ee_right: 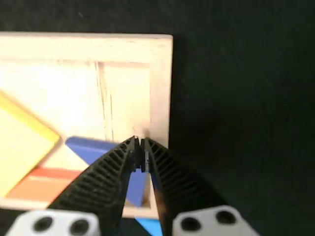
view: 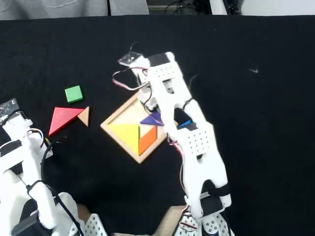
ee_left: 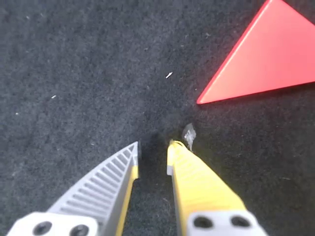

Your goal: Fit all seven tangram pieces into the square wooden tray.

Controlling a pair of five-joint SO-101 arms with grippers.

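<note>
Currently, at the far left, your left gripper (ee_left: 153,147) sits low over the black cloth with its fingers a narrow gap apart and nothing between them. The large red wooden triangle (view: 63,118) lies just beyond its tips, apart from them, so this arm looks parked beside its next pick, not engaged. Just past the red one sits the small green wooden square (view: 74,93). The small tan wooden triangle (view: 85,116) lies against the red triangle's corner. All three wait outside the square wooden tray (ee_right: 161,83), which lies near the table's middle, turned like a diamond. Inside it, the big yellow triangle (view: 127,133) and the orange parallelogram (view: 147,139) are seated side by side, leaving the upper part bare. Over that, your right gripper (ee_right: 141,143) points down near the tray's inner edge, its tips drawn almost together. The dark blue piece (ee_right: 91,147) lies beneath the fingers; I can't tell whether they pinch it, though they seem placed to nudge it flat. A light blue piece (view: 184,124) shows under that arm, outside the tray.
</note>
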